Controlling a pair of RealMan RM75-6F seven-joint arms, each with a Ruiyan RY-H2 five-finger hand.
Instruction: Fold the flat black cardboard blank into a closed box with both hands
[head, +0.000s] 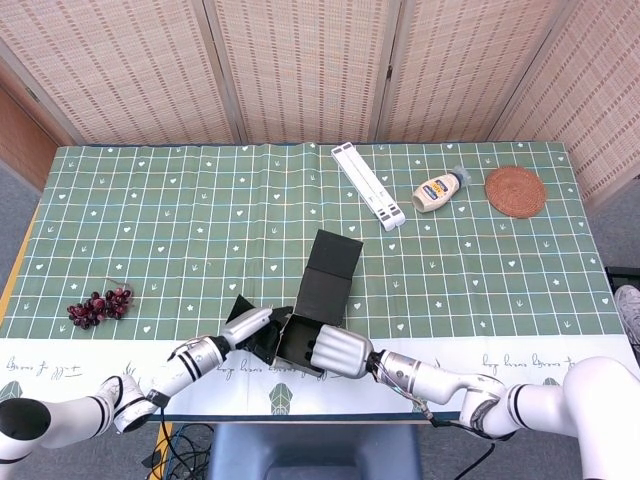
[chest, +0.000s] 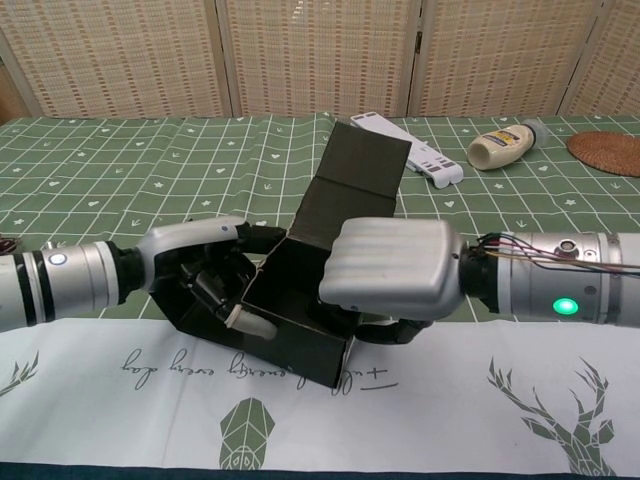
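The black cardboard box (chest: 315, 300) sits half-formed at the near edge of the worktop (head: 200, 210), held between the two hands. Its walls stand up around an open cavity, and the lid flap (chest: 360, 170) rises tilted away from the hands, not yet brought down. A side flap (head: 243, 305) lies splayed out under the left hand.

The left hand (chest: 205, 275) grips the box's left side, with fingers curled over the wall and the thumb tip against the outside of the front wall. The right hand (chest: 390, 268) is clenched over the box's right wall, its thumb hooked underneath; it grasps that side firmly.

By the look of it, the step in hand is squaring up the body and tucking the side flaps in, so the task seems around midway. The next move probably calls for one hand to steady the base while the other lets go, reaches beyond to the lid flap and folds it toward the robot, so that its tongue slides inside the front wall.

Well beyond the hands lie a white folding stand (head: 368, 185), a squeeze bottle (head: 440, 190) and a round woven coaster (head: 516, 190). Far to the left of the left hand rests a bunch of dark grapes (head: 98, 306). A green checked cloth covers the worktop, and woven screens (head: 300, 70) close the room behind it.
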